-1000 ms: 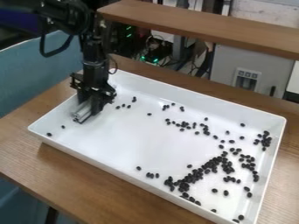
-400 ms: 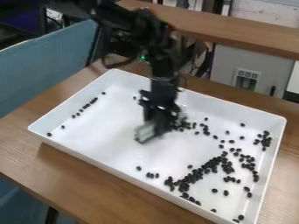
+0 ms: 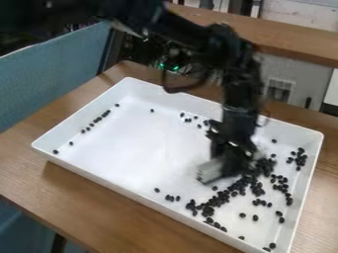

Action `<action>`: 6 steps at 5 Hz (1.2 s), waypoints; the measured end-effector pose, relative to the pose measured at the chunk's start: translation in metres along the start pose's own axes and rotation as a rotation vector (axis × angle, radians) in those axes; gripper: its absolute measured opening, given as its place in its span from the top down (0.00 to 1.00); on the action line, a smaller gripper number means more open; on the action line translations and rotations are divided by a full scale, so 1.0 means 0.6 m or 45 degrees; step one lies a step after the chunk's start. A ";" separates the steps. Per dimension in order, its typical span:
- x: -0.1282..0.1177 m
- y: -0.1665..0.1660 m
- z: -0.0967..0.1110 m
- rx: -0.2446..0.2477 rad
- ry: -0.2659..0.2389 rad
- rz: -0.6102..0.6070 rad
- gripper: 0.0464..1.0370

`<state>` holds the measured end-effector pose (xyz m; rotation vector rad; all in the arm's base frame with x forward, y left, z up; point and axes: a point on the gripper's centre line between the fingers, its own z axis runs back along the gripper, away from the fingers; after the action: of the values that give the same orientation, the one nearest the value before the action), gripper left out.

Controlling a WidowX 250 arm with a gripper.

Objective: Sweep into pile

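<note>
The black gripper (image 3: 223,165) hangs over the right half of the white tray (image 3: 125,177), low at the tray floor. Below it a light grey sweeping piece (image 3: 210,171) stands at the floor, blurred. Black beans (image 3: 221,197) form a dense diagonal band just right of and below the gripper. More beans (image 3: 280,185) lie scattered toward the right wall. A thin line of beans (image 3: 98,119) runs along the left side, and a few (image 3: 188,119) lie near the back wall. Some beans beside the gripper are partly hidden by it.
The tray's raised walls enclose the beans, and it rests on a brown wooden table (image 3: 99,207). A wooden shelf (image 3: 290,37) crosses behind at the top. A blue-grey panel (image 3: 53,81) stands at the left.
From the tray's left side, the gripper has moved right across the middle to the bean band. Beans from the middle are now bunched beside it, and the left line of beans is uncovered.
</note>
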<state>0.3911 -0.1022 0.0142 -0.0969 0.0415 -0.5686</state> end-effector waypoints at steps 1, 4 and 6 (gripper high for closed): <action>0.011 -0.050 -0.004 0.002 0.004 -0.101 0.65; -0.061 0.087 0.069 0.164 -0.105 0.244 0.65; -0.121 0.222 0.075 0.250 -0.060 0.655 0.65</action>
<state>0.4043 0.0522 0.0459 0.0909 -0.0353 -0.0542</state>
